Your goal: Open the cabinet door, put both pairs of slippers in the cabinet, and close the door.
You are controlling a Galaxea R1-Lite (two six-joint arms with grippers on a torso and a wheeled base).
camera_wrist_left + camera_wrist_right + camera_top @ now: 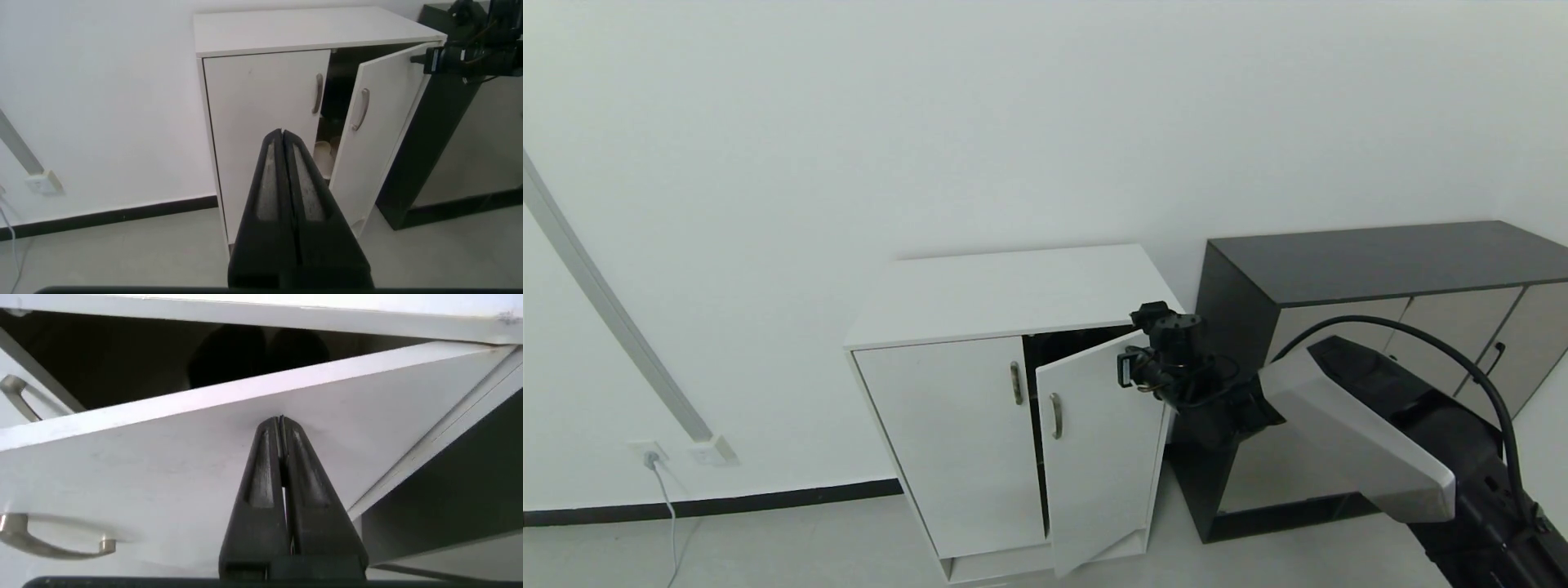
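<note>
Firstly, the head view. My right end effector (1129, 369) stands at the upper, hinge-side corner of the right door (1103, 457) of the white cabinet (1005, 294), on the door's outer face. The door hangs ajar. Its free edge and upright handle (1055, 415) lie to the left of this end effector and lower, and the dark opening lies beyond the panel. The left door (947, 441), farther left again, is flush with the carcass. A black cabinet (1380, 261) stands just beside my right arm, on its right.

Secondly, the left wrist view. My left end effector (282, 137) is clenched, fingers pressed together and empty. It is well apart from the cabinet, with the left door straight ahead and the gap ahead and to its right. Pale shapes (325, 151) sit low inside that gap; I cannot tell whether they are slippers.

Thirdly, the right wrist view. The right end effector is likewise clenched on nothing, its tips at the door face; actual contact I cannot confirm. The door's top edge runs crosswise just ahead of the tips, and dark rounded shapes (245, 355) lie past it inside.

Judgement: the coming move is closing the door. It turns on a push straight ahead, away from me and square to the panel, and the right arm is far nearer. A push nearer the handle would give more leverage.
</note>
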